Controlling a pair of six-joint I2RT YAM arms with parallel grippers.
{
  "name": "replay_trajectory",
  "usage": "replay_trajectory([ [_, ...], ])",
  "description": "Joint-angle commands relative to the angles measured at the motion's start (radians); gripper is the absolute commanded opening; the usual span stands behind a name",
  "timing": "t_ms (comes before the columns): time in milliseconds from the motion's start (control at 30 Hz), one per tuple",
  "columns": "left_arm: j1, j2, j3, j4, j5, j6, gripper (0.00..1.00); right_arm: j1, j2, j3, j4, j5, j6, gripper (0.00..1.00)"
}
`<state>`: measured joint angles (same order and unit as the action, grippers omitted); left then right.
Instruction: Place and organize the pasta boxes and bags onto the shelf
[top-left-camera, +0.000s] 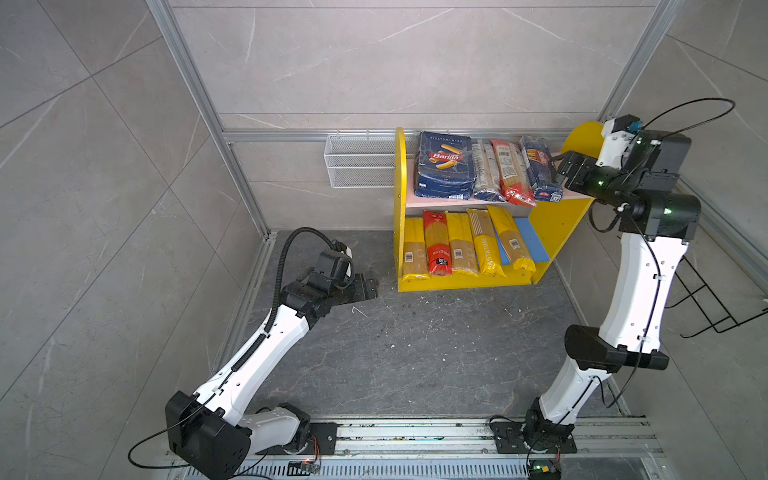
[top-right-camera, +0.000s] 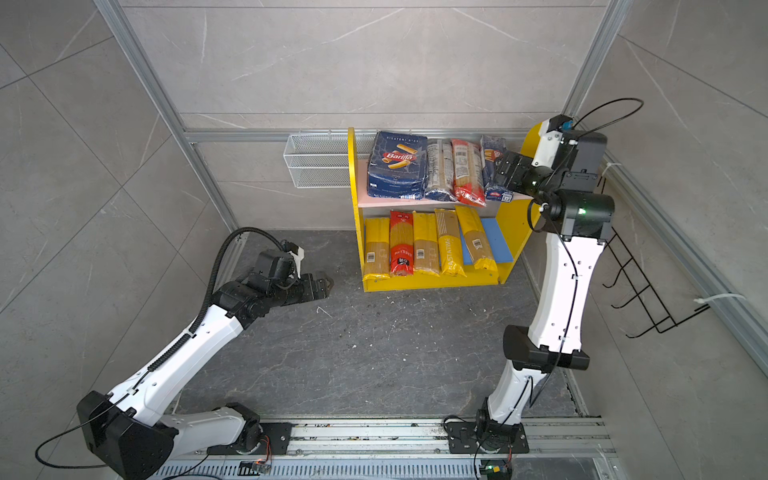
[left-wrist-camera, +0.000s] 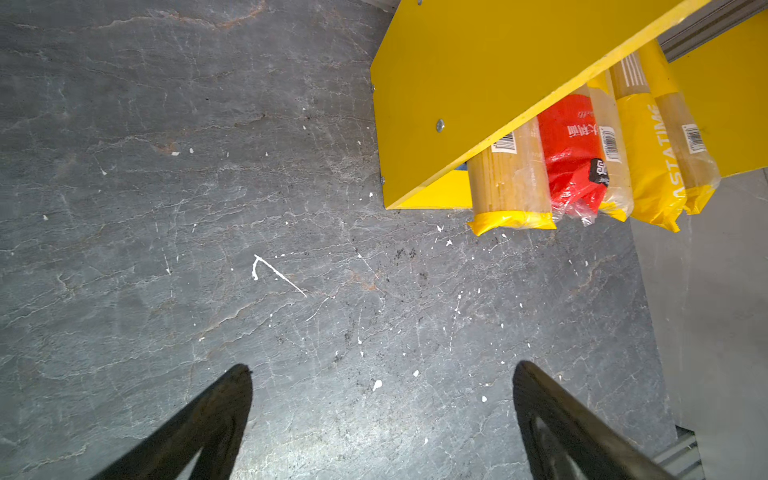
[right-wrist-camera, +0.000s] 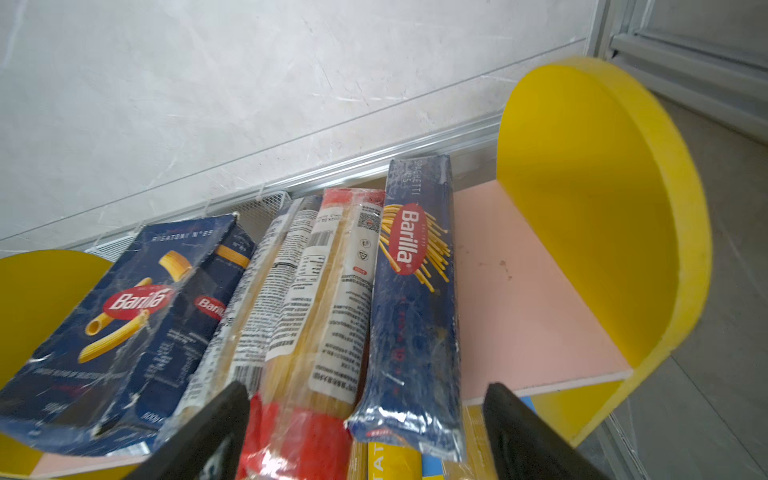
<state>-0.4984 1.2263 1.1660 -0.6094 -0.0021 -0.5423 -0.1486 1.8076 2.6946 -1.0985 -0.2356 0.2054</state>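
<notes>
The shelf has yellow sides, a pink upper board and a blue lower board. On the pink board lie the wide rigatoni box, a clear bag with a white label, a red-and-clear bag and the narrow spaghetti box. Several yellow bags and a red one fill the lower board, among them the PASTATIME bag. My right gripper stands open just off the spaghetti box's near end, touching nothing. My left gripper hangs open over bare floor, left of the shelf.
A white wire mesh basket hangs on the back wall beside the shelf. A black wire rack juts from the right wall behind my right arm. The dark stone floor lies in front of the shelf.
</notes>
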Motion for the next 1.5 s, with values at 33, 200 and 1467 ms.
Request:
replay_trajectory([
  [33, 0.006, -0.064, -0.049, 0.061, -0.033, 0.041, 1.00, 0.014, -0.191, -0.287, 0.073, -0.021, -0.013, 0.91],
  [200, 0.006, -0.119, -0.111, 0.095, 0.012, 0.038, 1.00, 0.025, -0.487, -0.759, 0.220, -0.031, 0.014, 0.92],
  [1467, -0.141, -0.153, -0.661, 0.760, -0.746, 0.420, 0.99, 0.639, -0.692, -1.989, 0.755, 0.710, 0.125, 1.00],
])
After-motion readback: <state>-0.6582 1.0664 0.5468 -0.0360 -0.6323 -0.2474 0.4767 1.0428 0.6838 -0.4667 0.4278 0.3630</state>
